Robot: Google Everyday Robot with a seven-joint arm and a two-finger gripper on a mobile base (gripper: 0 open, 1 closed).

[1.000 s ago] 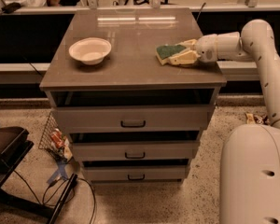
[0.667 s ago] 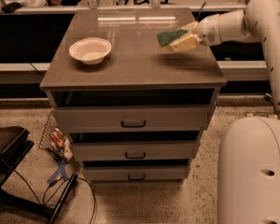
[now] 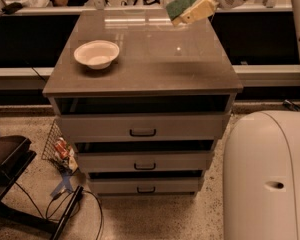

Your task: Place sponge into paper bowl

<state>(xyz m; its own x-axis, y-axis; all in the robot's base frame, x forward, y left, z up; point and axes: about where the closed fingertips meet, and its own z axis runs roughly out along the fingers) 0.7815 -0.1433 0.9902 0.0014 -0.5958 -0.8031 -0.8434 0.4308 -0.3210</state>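
Observation:
The sponge (image 3: 186, 7), yellow foam with a dark green scouring layer, is held in the air above the back right part of the cabinet top. My gripper (image 3: 202, 4) is shut on the sponge, reaching in from the upper right on a white arm. The white paper bowl (image 3: 96, 53) stands empty on the left side of the cabinet top, well to the left of and below the sponge.
The grey cabinet top (image 3: 155, 59) sits over three drawers (image 3: 142, 131). My white base (image 3: 267, 176) fills the lower right. A black stand (image 3: 5, 159), cables and a wire basket with litter (image 3: 60, 149) are on the floor at left. A counter with clutter runs behind.
My gripper lifted the sponge off the right side of the cabinet top and carried it almost straight upward. The bowl has not moved.

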